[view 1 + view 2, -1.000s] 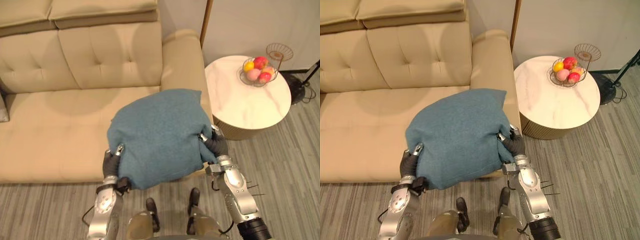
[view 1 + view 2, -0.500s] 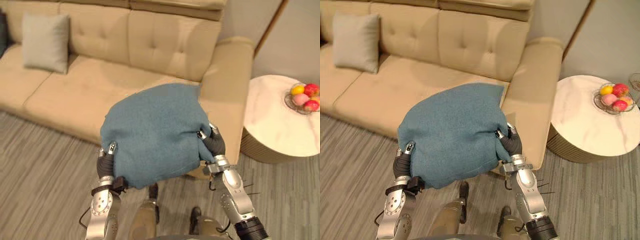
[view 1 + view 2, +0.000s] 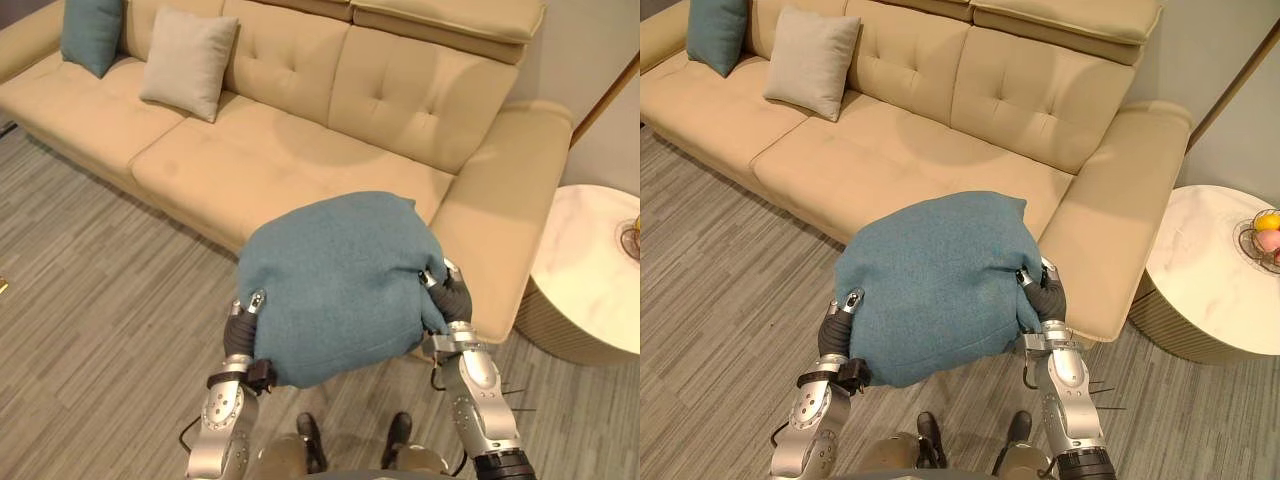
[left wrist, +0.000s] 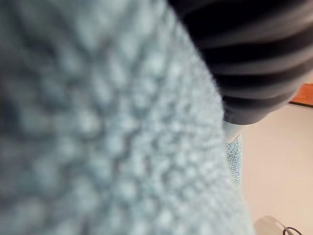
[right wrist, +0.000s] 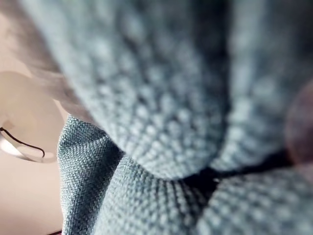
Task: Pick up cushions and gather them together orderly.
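Carry the large teal cushion (image 3: pixel 335 285), clamped between the left hand (image 3: pixel 243 322) and right hand (image 3: pixel 450 298) (closure of either cannot be told) above the sofa (image 3: pixel 200 170) front edge, level under even pressure toward the grey cushion (image 3: pixel 188 62) and corner cushion (image 3: pixel 90 30).

A plump teal-blue cushion (image 3: pixel 335 285) of coarse weave was held up between the left hand (image 3: pixel 241 330) and right hand (image 3: pixel 452 302), before the beige sofa (image 3: pixel 230 170). A grey cushion (image 3: pixel 188 63) and a teal cushion (image 3: pixel 90 33) leaned against its backrest, just beside each other.
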Tool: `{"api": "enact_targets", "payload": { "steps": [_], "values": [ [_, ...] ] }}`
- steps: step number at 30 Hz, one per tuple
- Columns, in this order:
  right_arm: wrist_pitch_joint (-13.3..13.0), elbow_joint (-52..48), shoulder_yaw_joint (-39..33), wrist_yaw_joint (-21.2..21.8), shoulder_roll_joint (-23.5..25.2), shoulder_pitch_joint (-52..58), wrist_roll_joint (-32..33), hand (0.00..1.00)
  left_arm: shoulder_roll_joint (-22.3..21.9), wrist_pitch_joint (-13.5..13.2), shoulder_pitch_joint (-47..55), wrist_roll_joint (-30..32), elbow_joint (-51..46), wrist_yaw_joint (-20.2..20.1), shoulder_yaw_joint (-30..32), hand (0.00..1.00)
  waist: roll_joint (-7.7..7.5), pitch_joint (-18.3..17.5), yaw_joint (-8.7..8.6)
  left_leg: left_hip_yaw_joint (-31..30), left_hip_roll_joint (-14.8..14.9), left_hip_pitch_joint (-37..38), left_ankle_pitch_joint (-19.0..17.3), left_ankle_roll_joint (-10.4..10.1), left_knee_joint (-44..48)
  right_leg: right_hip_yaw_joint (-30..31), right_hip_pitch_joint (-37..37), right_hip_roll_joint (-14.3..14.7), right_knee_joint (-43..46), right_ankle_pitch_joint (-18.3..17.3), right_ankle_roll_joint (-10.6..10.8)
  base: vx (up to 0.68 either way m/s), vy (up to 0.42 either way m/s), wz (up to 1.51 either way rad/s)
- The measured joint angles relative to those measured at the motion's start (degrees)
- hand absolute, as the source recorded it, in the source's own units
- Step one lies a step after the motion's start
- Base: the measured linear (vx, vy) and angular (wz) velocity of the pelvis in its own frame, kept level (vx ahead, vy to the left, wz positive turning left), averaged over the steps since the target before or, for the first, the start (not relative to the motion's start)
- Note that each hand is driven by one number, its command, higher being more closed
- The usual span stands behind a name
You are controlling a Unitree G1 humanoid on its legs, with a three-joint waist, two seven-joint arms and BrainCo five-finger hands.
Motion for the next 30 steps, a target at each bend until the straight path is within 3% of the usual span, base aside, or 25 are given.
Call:
{"api": "enact_targets", "payload": {
  "steps": [3, 4, 6, 8, 9, 11, 13, 15, 17, 18, 19, 20, 21, 22, 23, 24, 25, 27, 29, 30],
  "values": [
    [0.9, 0.0, 0.0, 0.2, 0.0, 0.1, 0.0, 1.00, -0.1, 0.0, 0.8, 0.0, -0.3, -0.1, 0.1, 1.00, -0.38, 0.0, -0.46, -0.1, -0.5, 0.1, -3.7, 0.3, 2.8, 0.6, -1.7, -2.4, 6.5, -4.6, 1.0, 0.01, 0.136, -0.04],
    [0.9, 0.0, 0.0, 0.3, 0.0, 0.6, 0.0, 1.00, -0.2, 0.0, 1.2, 0.0, -0.3, -0.2, 0.1, 1.00, -0.92, 0.0, -0.67, -0.4, -1.4, 0.4, -4.8, 0.6, 3.1, 0.7, -2.6, -4.0, 11.1, -6.8, 0.4, 0.04, 0.098, 0.09],
    [0.9, 0.5, 0.0, 0.4, 0.0, 1.5, 0.0, 1.00, -0.2, 0.1, 1.9, 0.1, -0.6, -0.4, 0.0, 1.00, -1.68, 0.0, -1.23, -2.0, -3.0, 1.5, -6.3, 1.7, 3.6, 2.1, -5.7, -6.9, 21.6, -8.4, -1.9, 0.13, 0.115, 0.30],
    [1.0, 2.0, 0.1, 0.4, 0.0, 1.6, 0.0, 1.00, -0.2, 0.2, 2.2, 0.2, -0.6, -0.4, 0.0, 1.00, -1.67, 0.2, -2.13, -4.1, -3.8, 3.9, -6.4, 2.9, 2.8, 5.3, -11.3, -8.7, 33.9, -7.5, -5.6, 0.20, 0.087, 0.39],
    [1.1, 3.0, 0.2, 0.4, 0.1, 1.9, 0.0, 1.00, 0.1, 0.5, 2.3, 0.2, -0.6, -0.4, 0.0, 1.00, -1.47, 0.2, -2.63, -5.2, -3.6, 5.0, -6.7, 3.0, 2.4, 6.3, -11.9, -7.6, 35.2, -10.0, -4.4, 0.20, 0.022, 0.42],
    [1.1, 3.2, 0.4, 0.5, 0.0, 1.9, 0.1, 1.00, 0.8, 0.5, 1.8, 0.2, -0.6, -0.4, 0.0, 1.00, -1.56, 0.2, -3.18, -7.4, -3.4, 6.4, -8.2, 3.0, 2.0, 7.1, -14.9, -3.7, 30.1, -11.9, -3.1, 0.29, -0.028, 0.52],
    [1.1, 3.2, 0.1, 0.5, -0.1, 1.9, 0.1, 1.00, 0.8, 0.5, 1.3, 0.2, -0.5, -0.4, 0.0, 1.00, -1.31, 0.3, -3.82, -8.6, -3.2, 7.8, -8.7, 2.7, 1.4, 6.7, -16.6, -1.0, 24.4, -11.2, -2.4, 0.34, -0.083, 0.56],
    [1.1, 3.2, -0.4, 0.5, -0.3, 2.1, 0.1, 1.00, 0.8, 0.5, 0.4, 0.3, -0.4, -0.4, -0.2, 1.00, -1.28, 0.4, -4.14, -10.1, -3.3, 11.2, -10.0, 0.5, 0.6, 4.8, -17.4, 1.7, 15.4, -7.4, -2.8, 0.52, -0.152, 0.63],
    [1.0, 2.1, -0.6, 0.5, -0.2, 4.5, 0.1, 1.00, 0.7, 0.5, 0.4, 1.3, 0.0, -0.7, -0.4, 1.00, -1.96, -0.3, -5.24, -12.1, -4.1, 15.3, -12.0, -2.8, 0.1, 4.5, -15.8, 2.5, 11.1, 1.8, -7.3, 0.48, -0.151, 0.70],
    [1.1, 1.8, -1.6, 0.5, -1.0, 5.4, 0.1, 1.00, -0.7, 0.5, -0.1, 1.8, 1.5, -1.1, -0.9, 1.00, 0.92, -0.7, -5.50, -13.3, -2.2, 15.5, -12.6, -4.0, 1.2, 3.0, -15.6, 3.5, 13.6, 2.1, -8.0, 0.52, -0.169, 0.59],
    [1.1, 1.4, -2.5, 0.5, -1.0, 5.6, 0.1, 1.00, -0.9, 0.5, -0.9, 2.3, 1.7, -1.3, -1.3, 1.00, 1.76, -1.1, -5.49, -12.5, -0.2, 12.7, -11.2, -6.3, 7.4, 1.9, -15.0, 4.2, 14.4, -0.8, -8.7, 0.54, -0.182, 0.36],
    [1.1, 1.3, -2.7, 0.5, -1.1, 5.5, 0.1, 1.00, -1.1, 0.5, -1.3, 2.3, 1.7, -1.3, -1.4, 1.00, 1.87, -1.1, -5.42, -12.2, 0.7, 11.1, -10.5, -7.5, 11.0, 1.8, -14.6, 4.7, 14.5, -1.3, -9.1, 0.53, -0.204, 0.04],
    [1.3, 0.0, -3.1, 0.3, -1.3, 6.1, 0.1, 1.00, -1.7, 0.7, -1.9, 2.3, 1.7, -1.3, -1.4, 1.00, 1.90, -1.0, -5.09, -11.2, 3.3, 7.3, -7.5, -8.4, 21.3, 1.8, -13.0, 5.8, 14.5, -2.7, -9.9, 0.59, -0.200, -0.26],
    [1.5, -2.3, -3.2, -0.1, -1.2, 7.5, 0.1, 1.00, -2.2, 1.2, -1.6, 2.3, 1.8, -1.3, -1.6, 1.00, 1.84, -0.8, -4.80, -9.6, 6.7, 4.2, -5.5, -8.0, 31.6, 2.6, -9.4, 7.3, 13.8, -4.5, -10.3, 0.47, -0.148, -0.31],
    [1.5, -3.4, -3.3, -0.2, -1.1, 8.1, 0.1, 1.00, -2.4, 1.2, -1.5, 2.3, 1.8, -1.3, -1.9, 1.00, 1.77, -0.7, -4.59, -8.9, 7.7, 3.8, -5.8, -7.9, 34.1, 2.9, -7.9, 7.7, 13.3, -5.1, -10.2, 0.50, -0.094, -0.39],
    [1.4, -6.8, -3.9, -0.2, -1.0, 9.9, 0.1, 1.00, -2.7, 1.2, -1.3, 2.3, 1.7, -1.4, -2.4, 1.00, 1.54, -0.7, -4.46, -6.6, 9.0, 2.6, -7.1, -5.8, 36.8, 3.9, -5.1, 8.0, 12.4, -6.0, -10.3, 0.34, -0.038, -0.47],
    [0.9, -10.3, -4.4, -0.2, -0.9, 11.0, 0.1, 1.00, -3.0, 1.2, -1.4, 2.3, 0.9, -2.0, -2.4, 1.00, 1.24, -0.6, -4.02, -4.1, 9.5, 0.7, -8.8, -2.9, 36.2, 6.2, -3.6, 8.1, 11.3, -7.1, -9.8, 0.34, -0.038, -0.57],
    [0.7, -12.5, -4.4, -0.2, -0.2, 10.9, 0.0, 1.00, -3.2, 1.0, -1.3, 2.3, -0.6, -2.4, -2.2, 1.00, 1.06, -0.5, -3.27, -3.0, 10.3, -1.8, -10.3, -0.4, 32.9, 10.3, -2.5, 8.7, 10.9, -8.3, -9.7, 0.24, 0.050, -1.00],
    [0.8, -12.7, -4.3, -0.2, 0.5, 10.9, -0.1, 1.00, -3.2, 0.9, -0.9, 2.3, -1.2, -2.4, -1.8, 1.00, 0.37, -0.2, -2.13, -4.9, 9.9, -2.7, -10.3, -0.3, 26.7, 15.1, -1.0, 9.0, 10.9, -9.0, -8.7, 0.24, 0.124, -1.31],
    [0.8, -12.4, -4.1, -0.2, 0.6, 10.8, -0.9, 1.00, -3.5, 0.9, 0.1, 2.4, -1.4, -2.4, -1.5, 1.00, 0.00, 0.0, -1.53, -8.7, 8.6, -2.8, -10.1, -0.9, 21.1, 19.2, -0.1, 9.4, 10.9, -9.3, -8.1, 0.17, 0.162, -1.33]
  ]
}}
